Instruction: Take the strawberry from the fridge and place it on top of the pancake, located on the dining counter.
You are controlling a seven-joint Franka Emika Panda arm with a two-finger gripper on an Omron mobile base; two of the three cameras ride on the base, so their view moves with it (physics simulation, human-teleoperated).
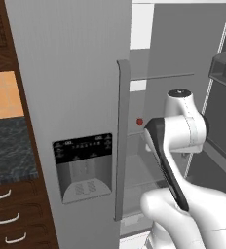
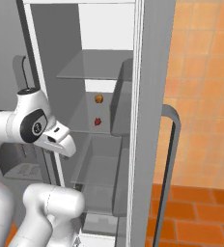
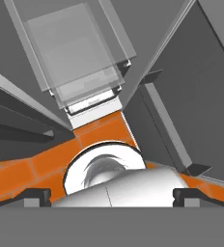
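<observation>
The fridge (image 1: 71, 73) is light grey, its left door shut and its right door swung open. The strawberry (image 1: 140, 121) is a tiny red fruit on a glass shelf at mid height inside, and it also shows as the strawberry (image 2: 98, 121) from the other side. My arm is folded up in front of the open compartment, well short of that shelf. In the hand view my gripper (image 3: 112, 197) points down over the fridge's lower drawers (image 3: 75, 48) and the floor, open, with nothing between its fingertips (image 3: 36, 195). The pancake and the dining counter are out of view.
A small brown-orange item (image 2: 99, 99) sits on the same shelf, behind the strawberry. The open door's bins (image 1: 224, 68) stand at the right and a long handle (image 1: 123, 136) at the left. A dark speckled worktop (image 1: 8, 151) with brown drawers flanks the fridge. The floor (image 3: 36, 164) is orange tile.
</observation>
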